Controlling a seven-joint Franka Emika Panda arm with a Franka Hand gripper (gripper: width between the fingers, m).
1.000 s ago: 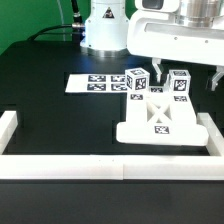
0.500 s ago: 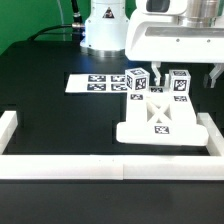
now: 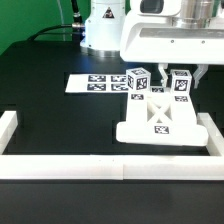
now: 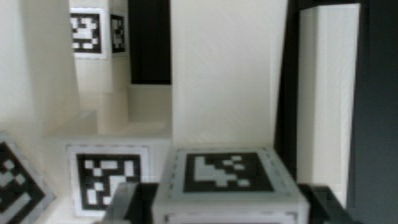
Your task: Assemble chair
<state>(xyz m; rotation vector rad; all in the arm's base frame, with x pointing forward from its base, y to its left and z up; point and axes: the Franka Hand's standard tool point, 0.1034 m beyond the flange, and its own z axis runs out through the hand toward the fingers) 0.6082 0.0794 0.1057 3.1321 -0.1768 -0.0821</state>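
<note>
**Gripper low over the chair's tagged posts**

Exterior view: the chair (image 3: 158,112) sits on the black tabletop (image 3: 60,120) toward the exterior view's right, its base close to the white border rail (image 3: 100,166) along the near edge. It shows an X-braced frame (image 3: 160,118) and two upright tagged posts (image 3: 137,79). The marker board (image 3: 98,84) lies flat behind it, nearer the far edge. The gripper (image 3: 172,72) hangs from a broad white mount just above the posts; its fingers straddle the right post, the jaws about a third open and apparently closed on it.

Wrist view: tagged block tops (image 4: 217,172) and tall white uprights (image 4: 326,95) fill the picture, very close. The fingers show at the bottom edge, and the right post appears held.

The risk, as I judge it: a move slightly off line could drag the held post, tipping or sliding the chair against the rail and spoiling the alignment of the next part.
</note>
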